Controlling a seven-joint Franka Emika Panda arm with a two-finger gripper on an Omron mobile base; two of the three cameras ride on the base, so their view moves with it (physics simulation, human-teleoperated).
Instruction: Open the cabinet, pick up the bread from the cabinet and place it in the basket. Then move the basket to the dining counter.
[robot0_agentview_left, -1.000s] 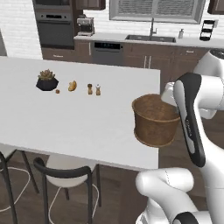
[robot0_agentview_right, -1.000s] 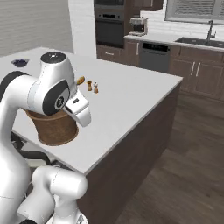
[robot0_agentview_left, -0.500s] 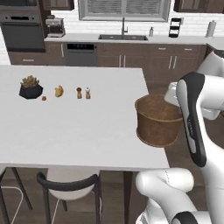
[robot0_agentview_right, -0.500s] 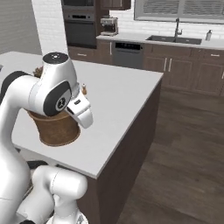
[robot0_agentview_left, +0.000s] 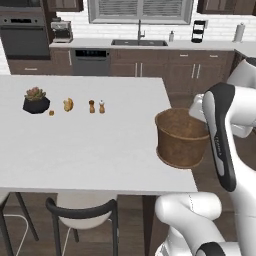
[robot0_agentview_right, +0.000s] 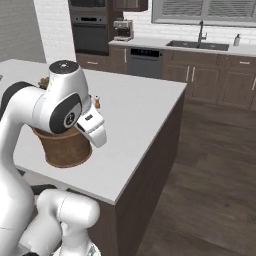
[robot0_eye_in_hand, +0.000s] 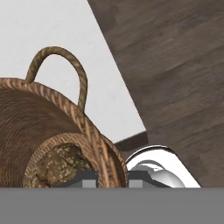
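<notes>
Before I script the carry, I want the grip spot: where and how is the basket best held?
Probably by the rim wall, from above. The basket stands upright with an open top; the gripper is already shut on its rim, one finger inside by the bread, one outside. The looped handle looks thin, likelier to swing.

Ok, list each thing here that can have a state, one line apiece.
basket: upright, held at its rim over the corner of the dining counter; whether it rests on the top is unclear.
bread: lying inside the basket, at the bottom.
hand: shut on the basket wall, one finger inside, one outside.
stool: tucked under the counter edge.
</notes>
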